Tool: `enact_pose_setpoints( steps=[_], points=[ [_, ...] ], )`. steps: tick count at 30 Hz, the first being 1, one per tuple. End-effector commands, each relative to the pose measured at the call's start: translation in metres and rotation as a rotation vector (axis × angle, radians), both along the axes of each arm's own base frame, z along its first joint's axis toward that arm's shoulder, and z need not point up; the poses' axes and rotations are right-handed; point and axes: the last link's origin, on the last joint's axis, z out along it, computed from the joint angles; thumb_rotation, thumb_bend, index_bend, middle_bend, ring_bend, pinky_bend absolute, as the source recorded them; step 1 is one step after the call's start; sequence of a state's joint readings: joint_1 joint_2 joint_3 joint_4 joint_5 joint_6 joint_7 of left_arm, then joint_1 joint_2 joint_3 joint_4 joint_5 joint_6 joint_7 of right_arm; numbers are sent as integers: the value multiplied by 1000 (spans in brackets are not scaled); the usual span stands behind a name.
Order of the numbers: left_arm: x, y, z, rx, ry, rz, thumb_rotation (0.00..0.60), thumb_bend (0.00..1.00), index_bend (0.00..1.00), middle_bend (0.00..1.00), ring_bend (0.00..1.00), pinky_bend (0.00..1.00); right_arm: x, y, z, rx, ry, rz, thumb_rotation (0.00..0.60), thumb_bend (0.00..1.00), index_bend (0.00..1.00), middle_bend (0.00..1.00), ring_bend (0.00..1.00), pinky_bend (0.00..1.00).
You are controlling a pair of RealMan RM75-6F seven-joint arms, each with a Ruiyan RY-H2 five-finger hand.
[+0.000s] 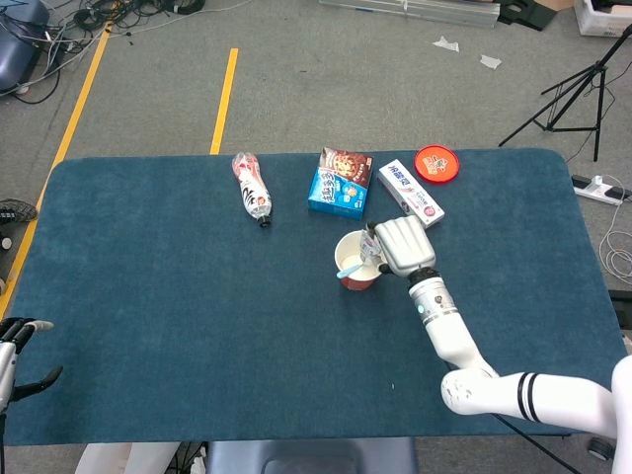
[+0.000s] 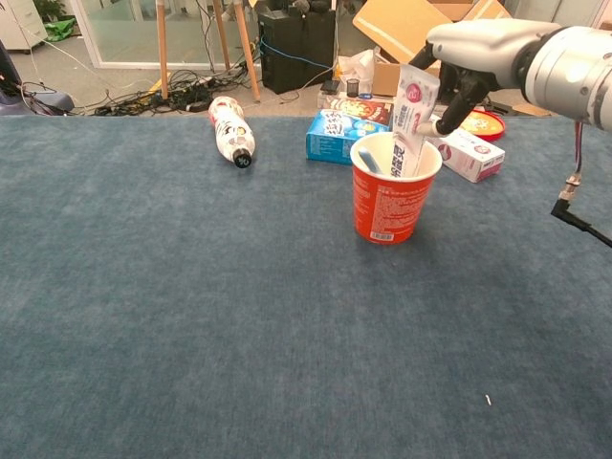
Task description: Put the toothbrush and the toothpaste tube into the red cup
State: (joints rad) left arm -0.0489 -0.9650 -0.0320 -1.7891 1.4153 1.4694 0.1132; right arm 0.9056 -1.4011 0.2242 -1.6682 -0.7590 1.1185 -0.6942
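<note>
The red cup (image 1: 357, 284) (image 2: 387, 206) stands upright right of the table's middle. A blue toothbrush (image 1: 349, 272) (image 2: 369, 163) leans inside it. My right hand (image 1: 400, 245) (image 2: 469, 57) hovers just over the cup's right rim and pinches the top of the white toothpaste tube (image 2: 409, 120) (image 1: 371, 240). The tube stands nearly upright with its lower end inside the cup. My left hand (image 1: 12, 351) hangs off the table's near left corner, fingers apart and holding nothing; only the head view shows it.
Behind the cup lie a blue snack box (image 1: 339, 183) (image 2: 335, 129), a white toothpaste carton (image 1: 410, 193) (image 2: 467, 153) and a red lid (image 1: 436, 163) (image 2: 475, 122). A plastic bottle (image 1: 252, 188) (image 2: 229, 129) lies on its side at the back left.
</note>
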Motion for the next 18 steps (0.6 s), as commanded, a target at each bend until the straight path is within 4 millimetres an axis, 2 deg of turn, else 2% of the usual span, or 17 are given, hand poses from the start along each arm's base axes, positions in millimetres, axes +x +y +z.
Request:
enact_pose_setpoints(
  steps=[1, 18],
  points=[
    [0, 0, 0, 1, -1, -1, 600, 172, 315, 315, 213, 276, -2, -3, -8, 7, 13, -4, 600, 347, 740, 1000, 1000, 1000],
    [1, -2, 1, -1, -2, -1, 600, 171, 315, 316, 213, 276, -8, -10, -33, 20, 54, -18, 600, 347, 740, 1000, 1000, 1000]
  ],
)
